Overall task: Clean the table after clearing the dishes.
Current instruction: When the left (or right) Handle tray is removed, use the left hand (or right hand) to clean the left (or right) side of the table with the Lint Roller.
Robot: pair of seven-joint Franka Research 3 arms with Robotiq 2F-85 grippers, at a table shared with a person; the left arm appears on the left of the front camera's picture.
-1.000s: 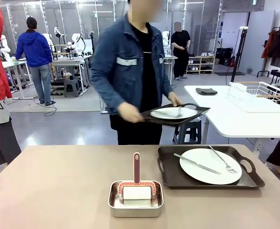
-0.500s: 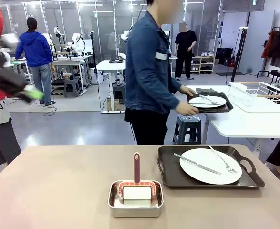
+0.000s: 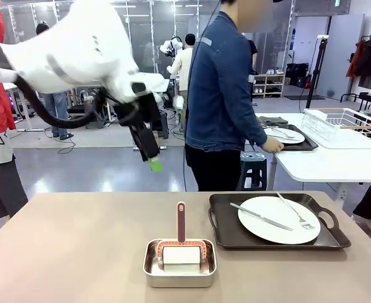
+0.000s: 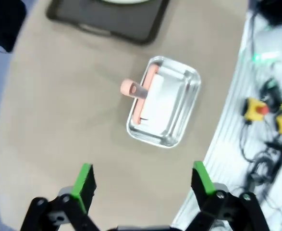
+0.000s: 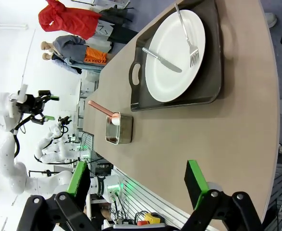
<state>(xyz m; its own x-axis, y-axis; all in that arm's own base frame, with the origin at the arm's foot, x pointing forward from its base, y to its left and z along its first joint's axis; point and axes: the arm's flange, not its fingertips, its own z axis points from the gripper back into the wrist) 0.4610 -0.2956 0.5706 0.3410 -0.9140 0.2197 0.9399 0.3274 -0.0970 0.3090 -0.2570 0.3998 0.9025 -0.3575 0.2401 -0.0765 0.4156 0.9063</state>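
**Q:** While both pairs of fingers stand wide apart and hold nothing, where does each hang?

**A:** The left gripper (image 4: 141,178) hovers high above the steel pan (image 4: 191,79). In the pan sits a scrubber (image 4: 131,88) with its salmon handle rising out. Its white pad seems to be sponge, though the view is too soft to be sure. The right gripper (image 5: 137,178) hangs off the near edge of the table (image 3: 78,252).

**Q:** And the dishes?

**A:** One white plate (image 3: 280,224), with knife (image 3: 261,216) and fork (image 3: 292,211) across it, rests on a dark tray (image 3: 226,237) at the table's right. A second tray (image 3: 305,144) lies on the white side table (image 3: 324,164) by the person's hand (image 3: 273,145).

**Q:** How would they handle?

**A:** The plate is probably hard, slick and breakable, and the loose cutlery would slide on a tilt. Grip the stiff tray by its end handles and keep it level.
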